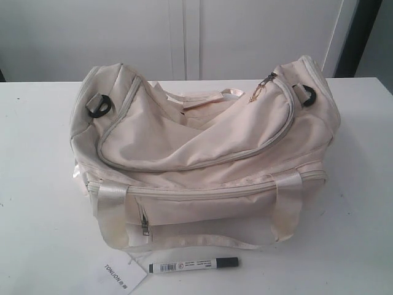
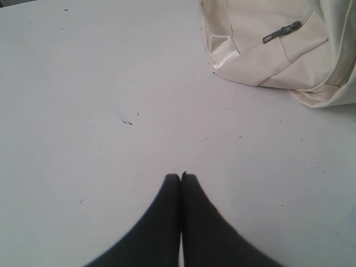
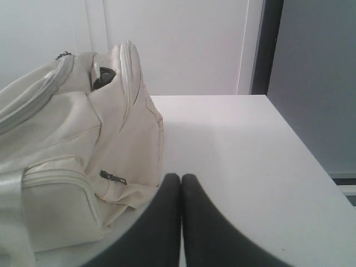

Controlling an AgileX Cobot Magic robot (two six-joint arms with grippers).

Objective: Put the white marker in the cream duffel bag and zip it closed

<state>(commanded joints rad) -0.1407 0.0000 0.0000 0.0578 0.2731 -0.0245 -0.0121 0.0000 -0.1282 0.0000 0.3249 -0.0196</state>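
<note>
Exterior view: slim white marker (image 1: 193, 265) beside soft cream duffel bag (image 1: 202, 147); left gripper (image 2: 181, 177) and right gripper (image 3: 181, 177) closed, empty.

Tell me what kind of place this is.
Probably an indoor test workspace: a plain white table, bare white panels behind it, and a cream duffel bag and white marker set out.

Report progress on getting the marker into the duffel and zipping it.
Done: nothing yet. The white marker lies on the table beside the cream duffel bag, whose top zipper looks closed. In hand: nothing; the left end effector and right end effector are shut and empty. Left: unzip, grasp marker, bag it, zip shut.
</note>
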